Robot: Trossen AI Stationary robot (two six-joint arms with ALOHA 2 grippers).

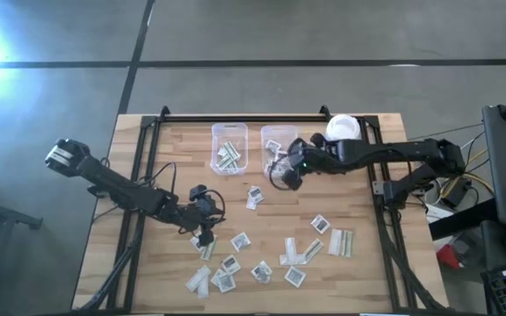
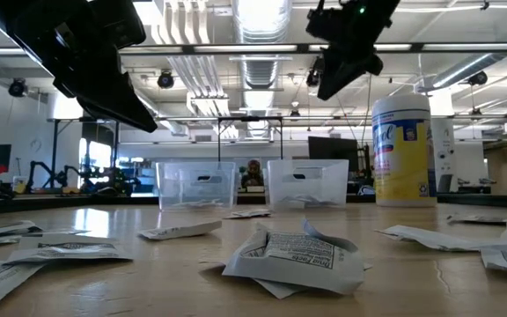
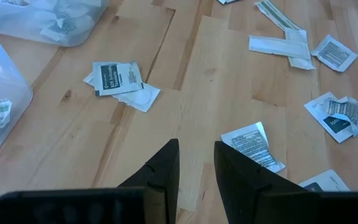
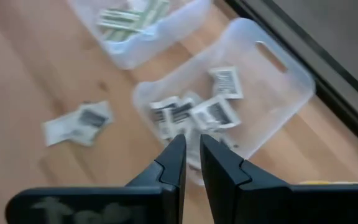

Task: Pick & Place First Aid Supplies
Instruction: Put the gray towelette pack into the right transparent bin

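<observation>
On the left, the left gripper [image 1: 204, 235] hangs over the scattered first aid supplies [image 1: 262, 263], jaws slightly parted and empty; it looks between picks, and its next move calls for lowering onto one flat packet. The packets, square white with dark print or long pale strips, lie crumpled across the wooden surface [image 1: 358, 272], some already in the two clear bins [image 1: 228, 147]. Rightward, the right gripper [image 1: 281, 175] hovers at the right-hand bin [image 4: 272, 81], jaws narrowly parted and empty.
</observation>
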